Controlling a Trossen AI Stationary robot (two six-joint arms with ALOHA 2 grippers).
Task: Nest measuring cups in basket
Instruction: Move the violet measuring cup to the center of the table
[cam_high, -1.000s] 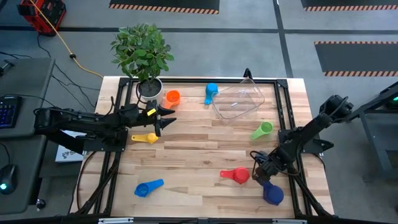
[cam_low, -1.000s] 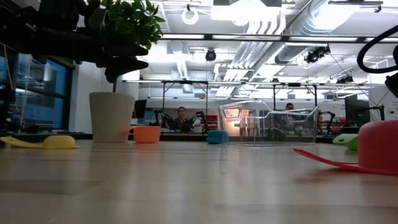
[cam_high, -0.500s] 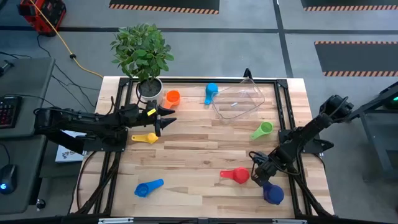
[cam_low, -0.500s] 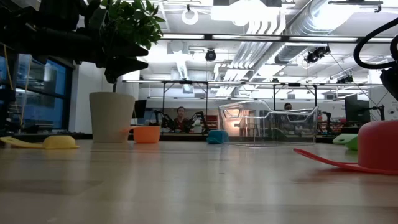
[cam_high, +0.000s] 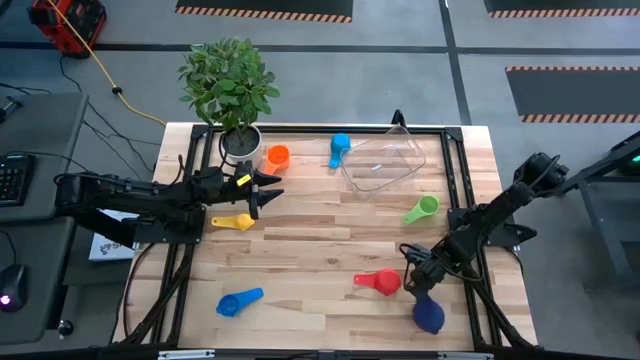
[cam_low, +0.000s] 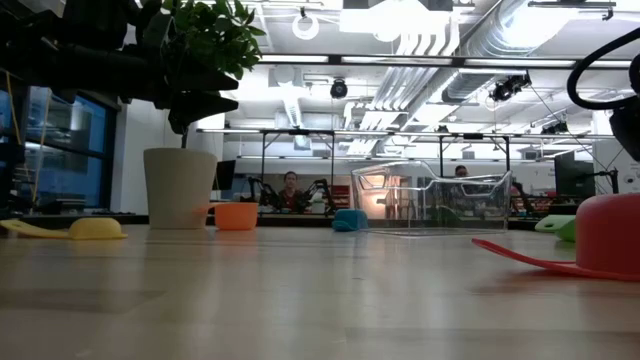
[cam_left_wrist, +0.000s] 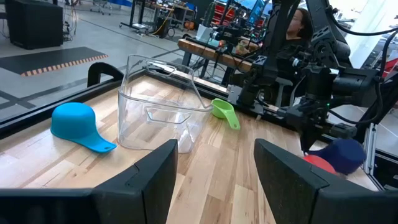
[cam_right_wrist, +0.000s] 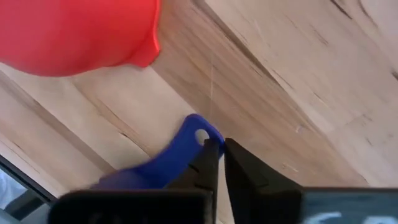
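Left arm at the table's left edge; left gripper (cam_high: 262, 190) held between the white pot (cam_high: 241, 143) and the yellow cup (cam_high: 234, 222), fingers (cam_left_wrist: 140, 183) spread wide and empty in the left wrist view. Plant (cam_high: 228, 80) at the far-left corner, with the orange cup (cam_high: 278, 156) just beside the pot. Yellow cup lying near the left gripper, handle toward the left edge of the table. Blue cup (cam_high: 239, 302) near the front-left, well apart from all others.

Light blue cup (cam_high: 339, 148) at the far edge, upside down in the left wrist view (cam_left_wrist: 78, 126), just beside the basket (cam_high: 384, 159). Basket clear, empty of cups, set at the far edge right of centre, tilted corner-on to the table edges. Green cup (cam_high: 421, 209) near the basket, toward the right edge.

Red cup (cam_high: 381, 282) at the front-right, mouth down in the low view (cam_low: 606, 235), handle pointing left. Dark blue cup (cam_high: 429, 316) just beside the red cup, nearer the front edge.

Right arm reaching in from the right edge; right gripper (cam_high: 421, 287) between the red and dark blue cups. In the right wrist view, right gripper (cam_right_wrist: 216, 163) nearly closed, 2 fingers pinched on the end of the dark blue cup's handle (cam_right_wrist: 186, 146), table boards (cam_right_wrist: 298, 81) close beneath. All 7 cups outside the basket; none nested.
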